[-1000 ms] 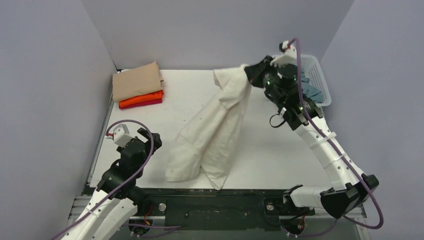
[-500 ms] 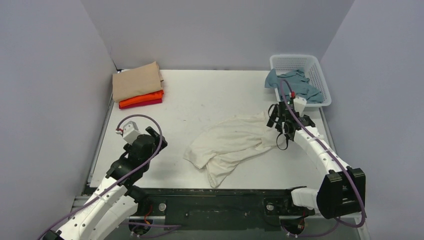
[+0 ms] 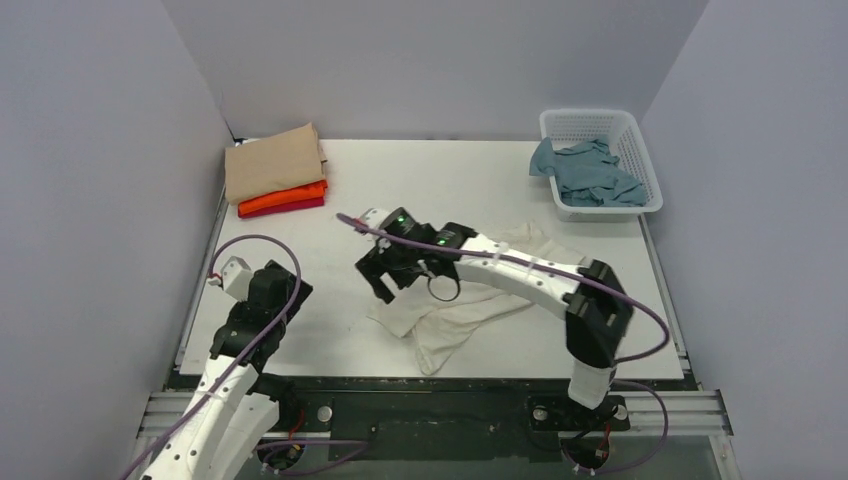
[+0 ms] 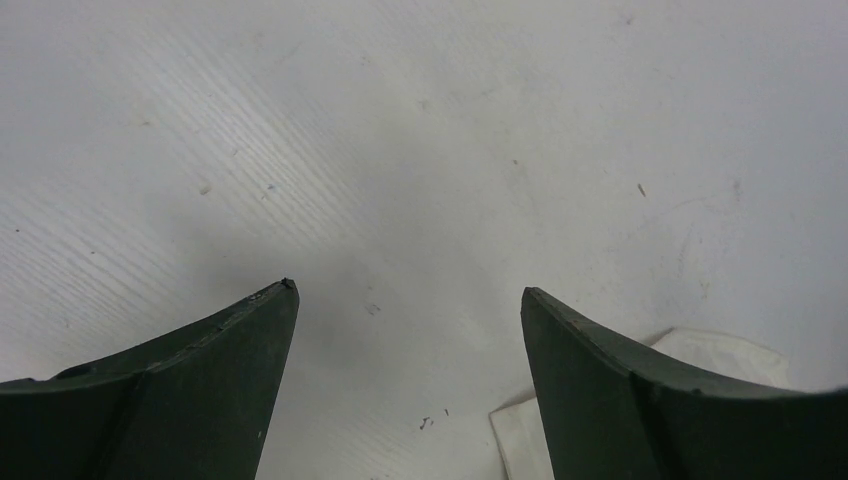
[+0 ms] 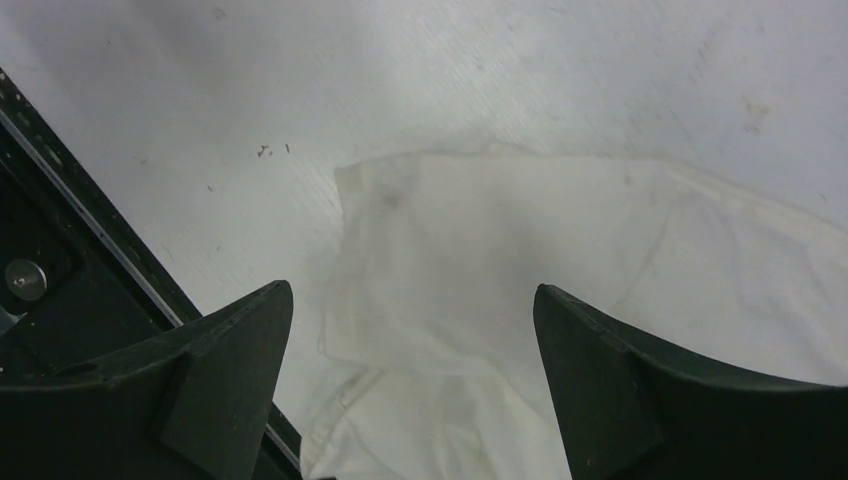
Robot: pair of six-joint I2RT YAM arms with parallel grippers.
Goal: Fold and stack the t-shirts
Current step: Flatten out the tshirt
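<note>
1. Top external view: my right gripper (image 3: 383, 285) hangs over the left end of the cream t-shirt (image 3: 470, 300). The shirt lies crumpled mid-table (image 3: 420, 180), toward the near edge, with my right arm crossing above it.
2. Right wrist view: my right jaws stand wide apart and empty. A wrinkled corner of the cream cloth lies below them, close to the dark near rail (image 5: 40, 220).
3. My left gripper (image 3: 285, 283) sits left of the shirt. Its jaws are also apart, holding nothing, over bare table.
4. The tan t-shirt (image 3: 272, 160), orange t-shirt (image 3: 285, 197) and red t-shirt (image 3: 300, 205) lie folded in a stack at far left. The grey-blue t-shirt (image 3: 590, 172) waits in the basket (image 3: 600, 118) at far right.
5. Risks, as I judge them:
   - The cloth is bunched in layers, so a pinch here may catch two layers or only a wrinkle, and the spread would come out twisted.
   - A drag toward the near side could pull the corner over the rail.
   - If my right gripper lifts alone, the shirt will likely hang like a rope.
</note>
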